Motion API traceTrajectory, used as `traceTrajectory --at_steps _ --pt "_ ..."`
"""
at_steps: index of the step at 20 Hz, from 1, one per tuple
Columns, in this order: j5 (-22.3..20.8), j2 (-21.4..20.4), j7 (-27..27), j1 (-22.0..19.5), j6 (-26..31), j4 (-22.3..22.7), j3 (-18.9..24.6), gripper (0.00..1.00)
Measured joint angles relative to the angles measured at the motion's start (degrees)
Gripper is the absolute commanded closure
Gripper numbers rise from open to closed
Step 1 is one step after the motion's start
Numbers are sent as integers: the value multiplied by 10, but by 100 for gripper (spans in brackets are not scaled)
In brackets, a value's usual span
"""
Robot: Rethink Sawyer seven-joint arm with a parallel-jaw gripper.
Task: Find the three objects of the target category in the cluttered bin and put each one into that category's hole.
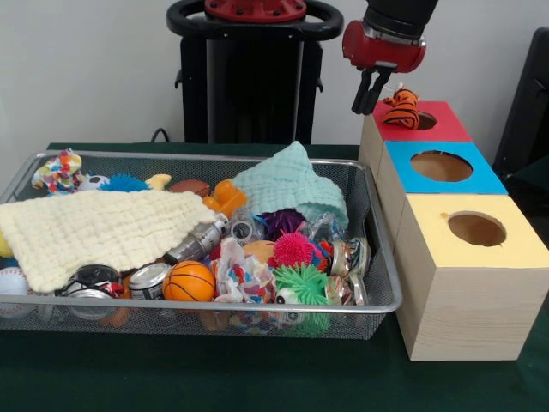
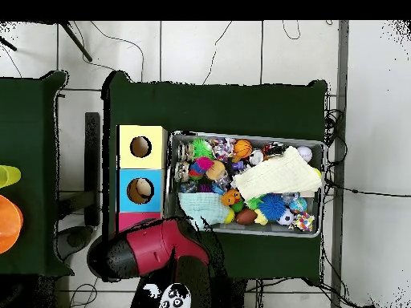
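Front view: black two-finger tool (image 1: 371,93) on the red wrist hangs just left of the red-topped wooden box (image 1: 429,122), fingers close together, nothing between them. Orange-and-black striped plush toy (image 1: 401,108) sits on that red top at the hole's left rim, just right of the tool tips; can't tell if they touch. Blue-topped box (image 1: 442,167) and yellow-topped box (image 1: 477,257) line up toward the camera, holes open. Wire mesh bin (image 1: 382,257) on the dark green desk (image 1: 257,378) is full: cream knit cloth (image 1: 94,227) on the left, mint green cloth (image 1: 292,184) at the back, small basketball (image 1: 189,281), pink spiky ball (image 1: 294,249), green spiky ball (image 1: 300,283), metal cans.

Overhead view: red arm (image 2: 152,245) covers the red box and the tool. Yellow (image 2: 141,147) and blue (image 2: 140,190) tops visible, bin (image 2: 315,144) beside them. Plush toy hidden.
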Motion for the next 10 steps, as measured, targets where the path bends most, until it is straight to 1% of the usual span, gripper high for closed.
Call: traceTrajectory --at_steps 10 --pt "0 0 0 6 0 0 0 100"
